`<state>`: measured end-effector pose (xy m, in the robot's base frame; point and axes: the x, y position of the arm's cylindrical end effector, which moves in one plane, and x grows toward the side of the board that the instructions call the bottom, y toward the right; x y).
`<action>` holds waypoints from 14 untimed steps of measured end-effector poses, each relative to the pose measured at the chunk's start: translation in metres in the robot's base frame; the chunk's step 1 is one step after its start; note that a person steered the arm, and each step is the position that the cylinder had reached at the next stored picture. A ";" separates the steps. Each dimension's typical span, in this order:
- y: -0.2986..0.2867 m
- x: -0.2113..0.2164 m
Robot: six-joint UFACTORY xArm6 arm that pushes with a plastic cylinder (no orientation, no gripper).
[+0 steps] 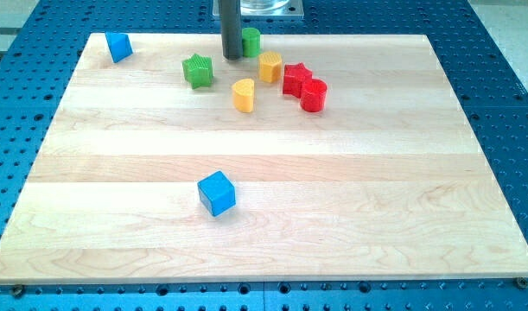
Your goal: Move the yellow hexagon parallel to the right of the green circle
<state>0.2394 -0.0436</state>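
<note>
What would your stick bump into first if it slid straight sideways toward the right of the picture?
Probably the green circle: my tip sits just at its left edge, nearly touching. The yellow hexagon lies a little lower and further right, so it would come next, though depth is hard to judge here.

My arm is entering from the view's top centre, showing only as a straight dark rod hanging upright. My tip [232, 58] is resting low against the surface [333, 199] near its top edge, and the rod is standing vertical, not tilting either way.
</note>
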 end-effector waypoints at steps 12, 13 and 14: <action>0.115 0.053; 0.109 0.049; 0.155 0.020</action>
<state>0.2596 0.1115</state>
